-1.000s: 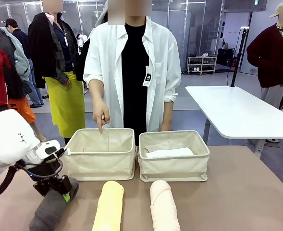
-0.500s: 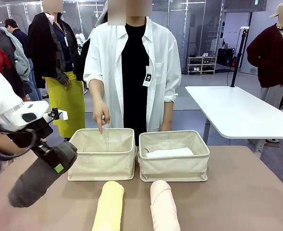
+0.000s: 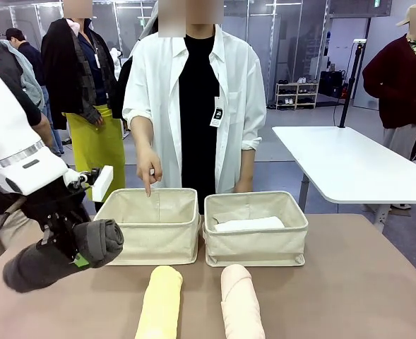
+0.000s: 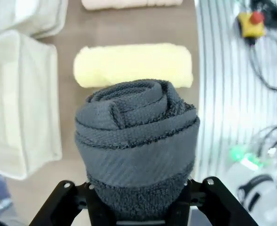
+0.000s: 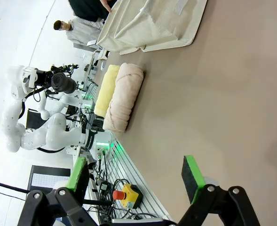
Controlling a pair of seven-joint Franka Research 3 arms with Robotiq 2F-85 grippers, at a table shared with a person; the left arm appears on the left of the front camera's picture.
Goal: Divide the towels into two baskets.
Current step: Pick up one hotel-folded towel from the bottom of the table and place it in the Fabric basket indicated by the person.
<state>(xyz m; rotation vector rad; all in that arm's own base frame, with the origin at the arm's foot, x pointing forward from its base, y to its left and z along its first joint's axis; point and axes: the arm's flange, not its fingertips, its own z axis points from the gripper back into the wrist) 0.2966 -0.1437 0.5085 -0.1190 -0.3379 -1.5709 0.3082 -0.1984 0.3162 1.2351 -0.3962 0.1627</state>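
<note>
My left gripper [image 3: 80, 248] is shut on the dark grey towel [image 3: 52, 258] and holds it in the air, left of the left basket [image 3: 147, 244]. In the left wrist view the grey towel [image 4: 136, 146] sits rolled end-on between my fingers [image 4: 63, 202]. The pale yellow towel [image 3: 159, 304] and the peach-pink towel [image 3: 241, 304] lie side by side on the table in front of the baskets. A white towel [image 3: 250, 224] lies inside the right basket [image 3: 256, 248]. My right gripper [image 5: 136, 174] hangs open above bare table, well away from the peach-pink towel [image 5: 124, 96].
A person in a white shirt stands behind the baskets, and one hand [image 3: 150, 176] points down into the left basket. The brown table [image 3: 349, 282] has free room at the right. The table's edge and cables [image 4: 251, 94] lie just past the yellow towel [image 4: 132, 65].
My left gripper has lifted the grey towel off the table at the near left. It has carried it up, close to the left basket.
</note>
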